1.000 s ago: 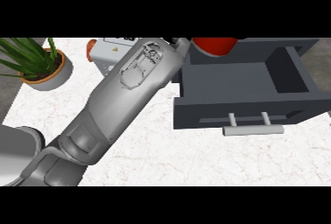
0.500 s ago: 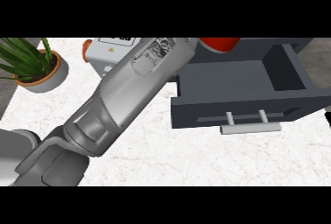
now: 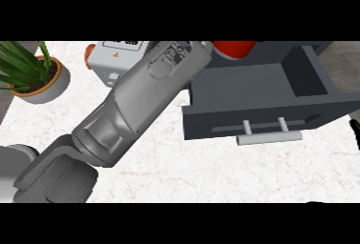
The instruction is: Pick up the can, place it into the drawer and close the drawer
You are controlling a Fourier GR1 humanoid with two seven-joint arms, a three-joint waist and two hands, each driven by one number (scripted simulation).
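A red can (image 3: pixel 234 48) shows at the picture's top edge, over the back of the open dark grey drawer (image 3: pixel 260 90); its upper part is cut off. My left forearm (image 3: pixel 141 100) runs from the lower left up to the can's left side. The left hand lies beyond the top edge, so its hold on the can is hidden. The drawer's pale bar handle (image 3: pixel 269 137) faces me on its front panel. A dark sliver of my right hand (image 3: pixel 354 127) shows at the right edge beside the drawer front.
A potted plant (image 3: pixel 34 72) stands at the back left. A white and orange device (image 3: pixel 112 56) sits behind the forearm, partly hidden by it. The white marble counter (image 3: pixel 232 171) stretches in front of the drawer.
The left forearm has swung a little to the right, towards the drawer. The can and the drawer stay about where they were.
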